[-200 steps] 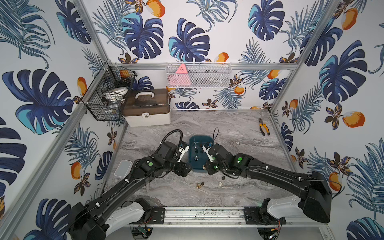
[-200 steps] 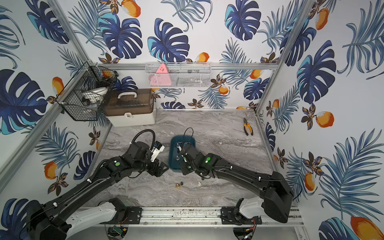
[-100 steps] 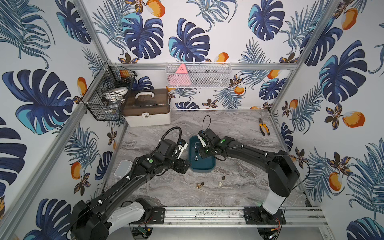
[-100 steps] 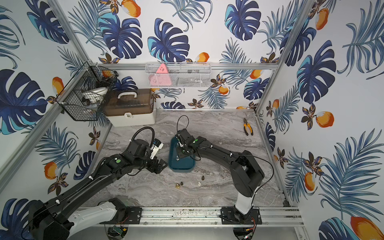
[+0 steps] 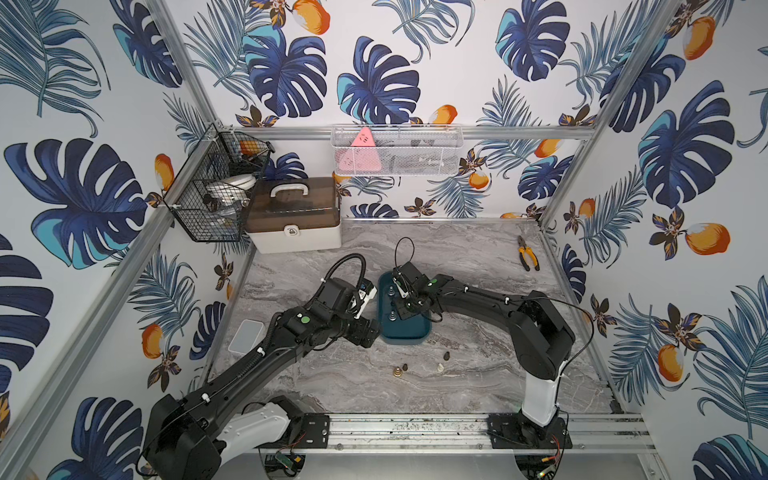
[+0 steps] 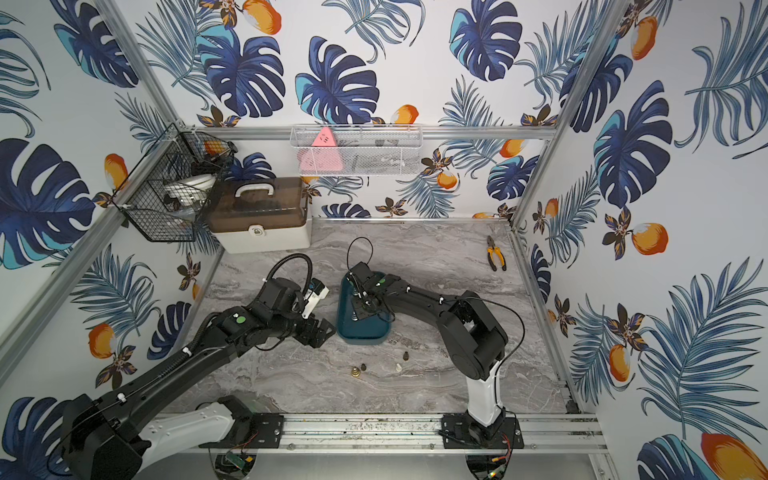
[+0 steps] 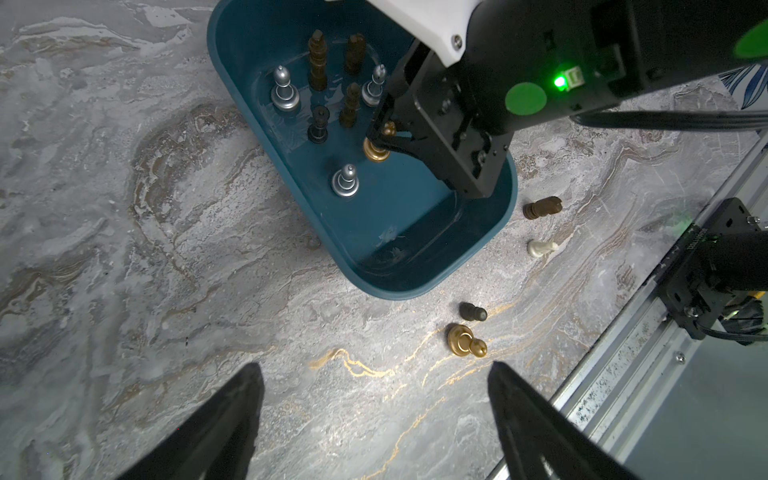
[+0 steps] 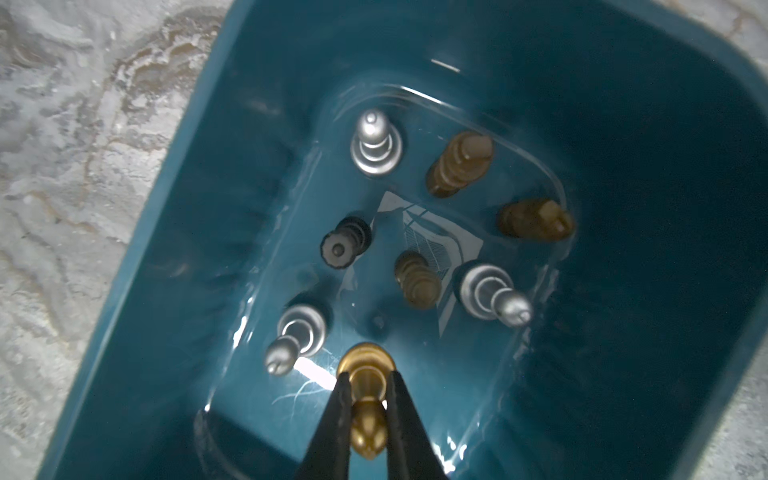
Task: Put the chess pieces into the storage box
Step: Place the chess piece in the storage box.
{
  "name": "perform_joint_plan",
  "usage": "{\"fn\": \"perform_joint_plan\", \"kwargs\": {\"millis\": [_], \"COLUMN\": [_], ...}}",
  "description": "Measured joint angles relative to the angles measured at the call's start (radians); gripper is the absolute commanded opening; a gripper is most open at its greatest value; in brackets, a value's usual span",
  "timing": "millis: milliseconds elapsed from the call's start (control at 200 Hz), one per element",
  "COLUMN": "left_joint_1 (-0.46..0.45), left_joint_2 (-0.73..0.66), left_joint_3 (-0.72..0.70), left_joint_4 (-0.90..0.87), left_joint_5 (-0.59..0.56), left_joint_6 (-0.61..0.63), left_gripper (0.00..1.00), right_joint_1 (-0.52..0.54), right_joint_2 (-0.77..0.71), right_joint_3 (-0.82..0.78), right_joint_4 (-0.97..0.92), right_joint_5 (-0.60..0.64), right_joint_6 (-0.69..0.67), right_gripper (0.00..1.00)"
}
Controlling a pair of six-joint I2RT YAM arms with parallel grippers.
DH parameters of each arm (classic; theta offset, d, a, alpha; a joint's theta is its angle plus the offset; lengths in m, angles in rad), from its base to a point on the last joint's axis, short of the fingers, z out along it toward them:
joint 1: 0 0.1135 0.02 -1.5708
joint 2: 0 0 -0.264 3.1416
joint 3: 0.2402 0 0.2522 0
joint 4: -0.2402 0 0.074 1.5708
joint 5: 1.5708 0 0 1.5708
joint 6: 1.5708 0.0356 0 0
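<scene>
the storage box [image 5: 405, 332] sat near the middle of the marbled tabletop [image 5: 478, 257], between the two arms. the right jaws reached down into it and were pinching a golden piece [image 8: 365, 374] by its neck, upright and low inside the box. whether its base touched the floor could not be told. seven more chess pieces stood in the box beside it: three silvery pawns [image 8: 376, 145], three brown pieces [image 8: 459, 164] and a black one [image 8: 345, 243]. the left jaws were spread wide and empty, and hovered over bare tabletop just beside the box. four pieces were outside the box on the tabletop, off the end nearest the rail [image 5: 415, 428]. these were a brown one [image 7: 542, 208], a white one [image 7: 540, 248], a small dark one [image 7: 472, 311] and a second golden pawn [image 7: 463, 340]. the last two were just beside each other.
</scene>
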Motion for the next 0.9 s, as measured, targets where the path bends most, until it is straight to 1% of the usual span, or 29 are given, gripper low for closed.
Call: {"fn": "perform_joint_plan", "kwargs": {"millis": [470, 681, 901], "left_joint_1": [0.0, 0.0, 0.0], "left_joint_2": [0.012, 0.014, 0.016], "left_joint_3": [0.003, 0.003, 0.005], "left_joint_4": [-0.005, -0.005, -0.006], "left_joint_5": [-0.007, -0.009, -0.009], "left_joint_6": [0.0, 0.0, 0.0], "left_gripper": [0.88, 0.88, 0.88], "right_joint_1": [0.003, 0.005, 0.009], "right_joint_2": [0.042, 0.043, 0.044], "right_joint_3": [0.002, 0.0, -0.003], "right_joint_4": [0.0, 0.001, 0.001], "right_joint_5": [0.013, 0.021, 0.031], "right_joint_6": [-0.002, -0.002, -0.002], "right_gripper": [0.13, 0.22, 0.29]}}
